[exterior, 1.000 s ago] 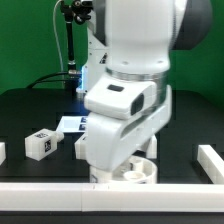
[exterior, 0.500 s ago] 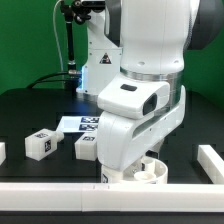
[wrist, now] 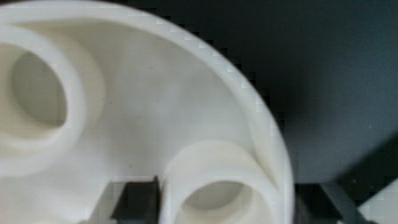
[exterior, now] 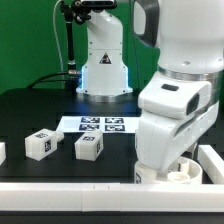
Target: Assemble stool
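The stool's round white seat (exterior: 190,172) sits low at the front of the exterior view's right, mostly hidden under the arm's big white hand. My gripper (exterior: 174,162) is shut on it. The wrist view is filled by the seat (wrist: 160,90), and the dark fingers (wrist: 134,200) stand on either side of one of its round sockets (wrist: 222,195). Two white block legs with tags, one (exterior: 40,143) and another (exterior: 90,146), lie on the black table at the exterior view's left, well apart from the gripper.
The marker board (exterior: 103,124) lies flat in front of the robot's base (exterior: 103,60). White border rails run along the front edge (exterior: 60,186) and the right side (exterior: 212,160). A further white piece (exterior: 2,151) shows at the left edge.
The arm has slid toward the exterior view's right along the front rail with the seat in its grip. This has uncovered the marker board and the second block leg.
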Available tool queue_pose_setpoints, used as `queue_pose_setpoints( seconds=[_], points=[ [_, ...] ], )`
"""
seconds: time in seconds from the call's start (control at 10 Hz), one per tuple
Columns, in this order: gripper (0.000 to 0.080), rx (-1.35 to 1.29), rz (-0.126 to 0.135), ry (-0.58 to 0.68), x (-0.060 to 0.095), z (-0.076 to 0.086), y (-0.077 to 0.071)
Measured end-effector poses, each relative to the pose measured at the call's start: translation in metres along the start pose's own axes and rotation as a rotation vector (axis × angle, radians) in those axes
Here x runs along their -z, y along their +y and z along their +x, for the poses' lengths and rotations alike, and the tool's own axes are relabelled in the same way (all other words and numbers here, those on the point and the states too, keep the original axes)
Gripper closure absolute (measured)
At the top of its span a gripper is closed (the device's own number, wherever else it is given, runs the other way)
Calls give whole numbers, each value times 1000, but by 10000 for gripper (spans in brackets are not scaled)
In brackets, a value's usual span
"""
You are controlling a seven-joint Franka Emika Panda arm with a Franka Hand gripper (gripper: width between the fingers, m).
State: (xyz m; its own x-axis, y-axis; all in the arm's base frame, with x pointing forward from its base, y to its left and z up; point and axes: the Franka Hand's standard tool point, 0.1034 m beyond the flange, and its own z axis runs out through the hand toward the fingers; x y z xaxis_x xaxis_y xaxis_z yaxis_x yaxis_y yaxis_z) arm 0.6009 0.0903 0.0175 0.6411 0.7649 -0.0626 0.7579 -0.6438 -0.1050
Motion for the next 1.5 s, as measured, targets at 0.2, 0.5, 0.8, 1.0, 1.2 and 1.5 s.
queue_pose_setpoints(
  seconds=[0.2,0.5,0.8,1.0,1.2,1.5],
  points=[
    [469,3,1,-3,-1,7,-4],
    [469,-11,7,-10,1,9,-6],
    [175,-14,7,-11,1,7,-4],
    [154,-12,5,-13,15,8,-5],
    [151,-13,-1,-15,34,5,-4],
    [150,-37,-7,-25,49,-26,2]
  ],
)
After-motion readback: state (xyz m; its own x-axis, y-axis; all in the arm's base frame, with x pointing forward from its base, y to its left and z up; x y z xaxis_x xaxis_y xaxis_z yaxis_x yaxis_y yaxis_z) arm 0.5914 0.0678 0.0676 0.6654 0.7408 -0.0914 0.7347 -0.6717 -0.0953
